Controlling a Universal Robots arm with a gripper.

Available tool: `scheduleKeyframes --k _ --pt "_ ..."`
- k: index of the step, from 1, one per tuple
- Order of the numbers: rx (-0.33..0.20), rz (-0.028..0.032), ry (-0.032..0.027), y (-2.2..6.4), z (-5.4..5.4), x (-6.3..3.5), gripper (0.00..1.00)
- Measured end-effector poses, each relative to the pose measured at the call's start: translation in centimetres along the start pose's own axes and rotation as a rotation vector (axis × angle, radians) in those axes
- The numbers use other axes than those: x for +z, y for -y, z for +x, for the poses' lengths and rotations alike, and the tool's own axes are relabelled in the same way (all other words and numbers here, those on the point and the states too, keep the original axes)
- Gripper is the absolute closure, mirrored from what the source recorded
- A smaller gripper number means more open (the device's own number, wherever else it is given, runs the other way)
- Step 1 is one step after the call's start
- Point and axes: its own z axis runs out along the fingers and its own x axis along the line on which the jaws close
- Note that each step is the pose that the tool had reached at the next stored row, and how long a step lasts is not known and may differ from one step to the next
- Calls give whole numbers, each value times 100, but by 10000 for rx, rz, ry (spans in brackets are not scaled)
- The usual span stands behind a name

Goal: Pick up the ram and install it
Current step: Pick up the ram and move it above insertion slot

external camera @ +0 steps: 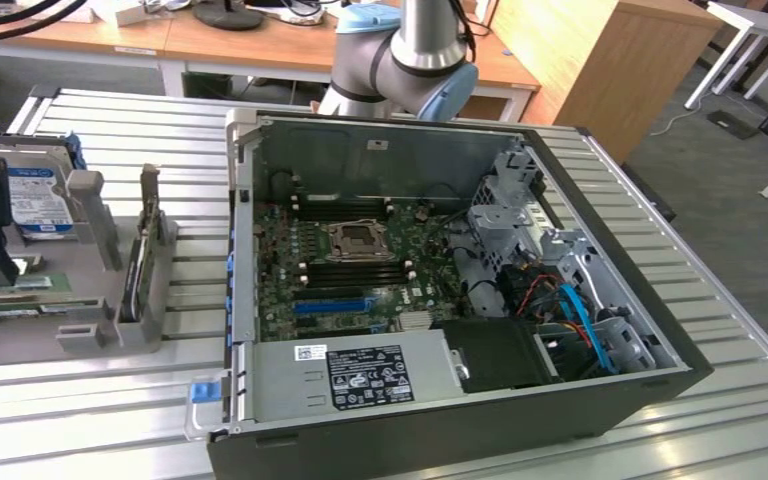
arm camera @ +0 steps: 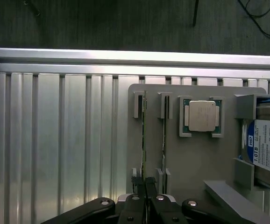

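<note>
- The ram [arm camera: 144,135] stands on edge in a slot near the rim of a grey tray [arm camera: 195,158], with a second stick [arm camera: 163,135] just beside it.
- The claw [arm camera: 145,183] is clenched on one end of the ram.
- A processor [arm camera: 202,115] and a hard drive [arm camera: 268,144] share the tray.
- The open computer [external camera: 424,270] sits at the exterior view's right.

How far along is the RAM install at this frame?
Nothing installed yet. In hand: the gripper is shut on the ram, which stands in its gray holder. Left: lifting it and seating it on the motherboard in the open computer case.
</note>
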Motion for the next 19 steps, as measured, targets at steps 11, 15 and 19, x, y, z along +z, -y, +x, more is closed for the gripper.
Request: scheduleKeyframes --k 11,15,19 --pt "1 -18 0 24 -4 -193 88" --pt "2 -20 1 30 -6 -266 88" --pt "1 -21 1 35 -7 -347 88"
